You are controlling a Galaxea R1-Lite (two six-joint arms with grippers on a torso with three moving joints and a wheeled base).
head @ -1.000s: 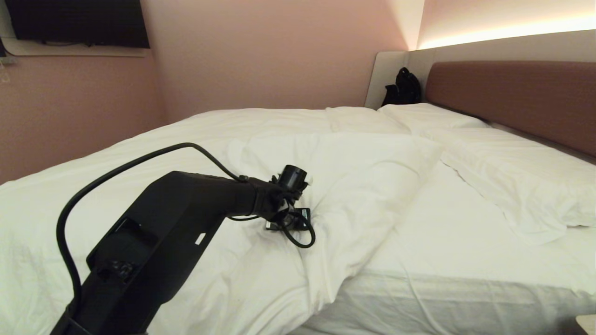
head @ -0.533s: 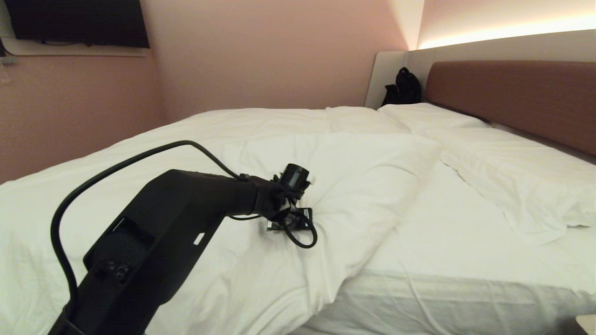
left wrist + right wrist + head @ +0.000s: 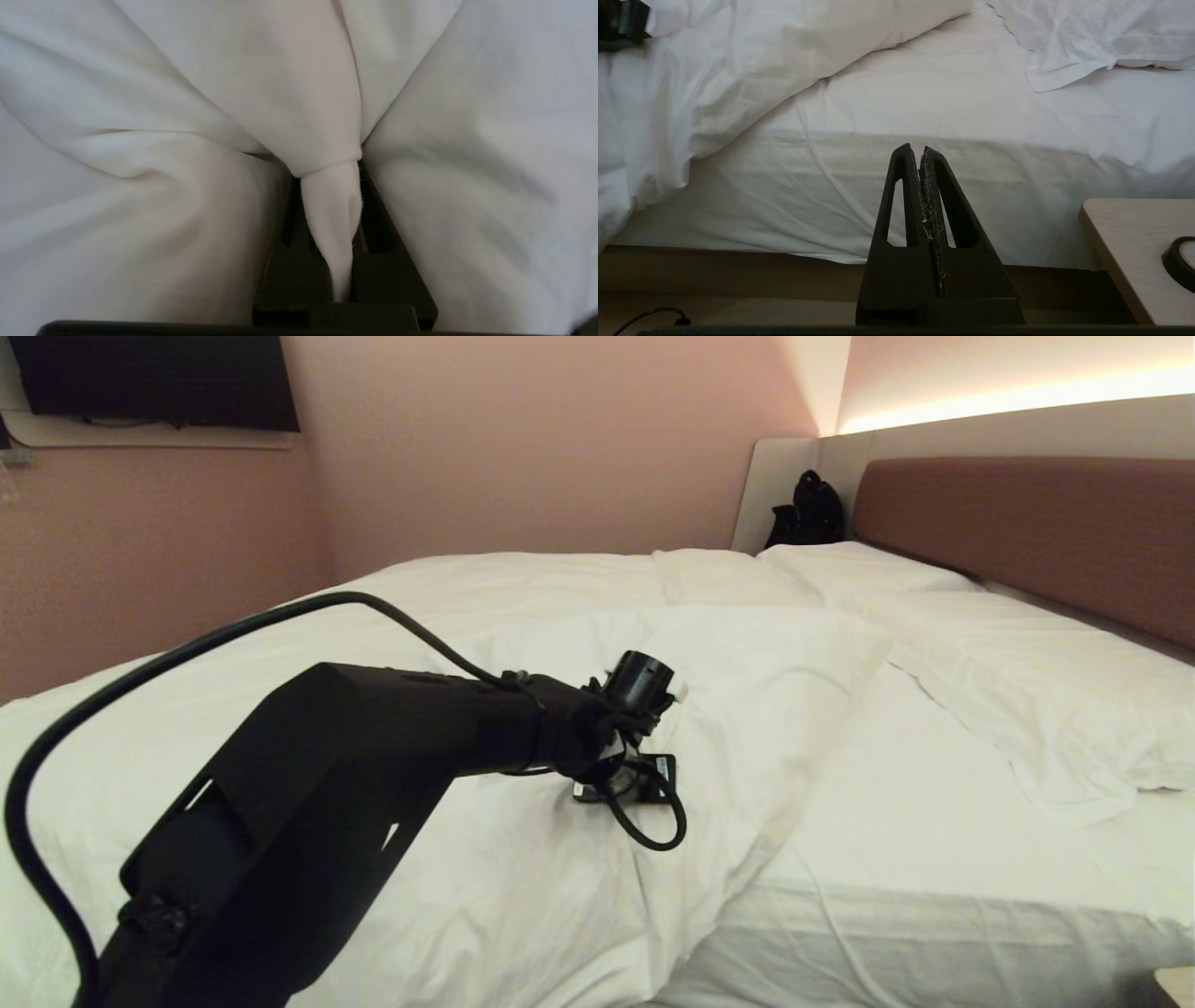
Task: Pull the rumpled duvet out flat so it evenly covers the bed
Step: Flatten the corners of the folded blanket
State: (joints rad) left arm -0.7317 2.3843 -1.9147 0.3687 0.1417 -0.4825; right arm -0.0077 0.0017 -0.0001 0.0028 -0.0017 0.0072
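Note:
The puffy white duvet (image 3: 523, 616) lies rumpled over the left and middle of the bed (image 3: 915, 821), whose bare sheet shows on the right toward the pillows. My left gripper (image 3: 644, 789) presses down into the duvet near its right edge. In the left wrist view, the left gripper (image 3: 329, 172) is shut on a pinched fold of duvet (image 3: 332, 219) that stands between its black fingers (image 3: 285, 233). My right gripper (image 3: 920, 148) hangs low beside the mattress side, shut and empty. It touches nothing.
Two white pillows (image 3: 1027, 681) lie against the brown headboard (image 3: 1027, 523). A black bag (image 3: 808, 513) sits in the far corner. A pale bedside table (image 3: 1125, 242) stands close to the right gripper. A black cable (image 3: 654, 315) lies on the floor.
My left arm has swung right, toward the pillows, taking the pinched duvet with it. The duvet's near edge now reaches farther right over the bare sheet. The right arm has kept still.

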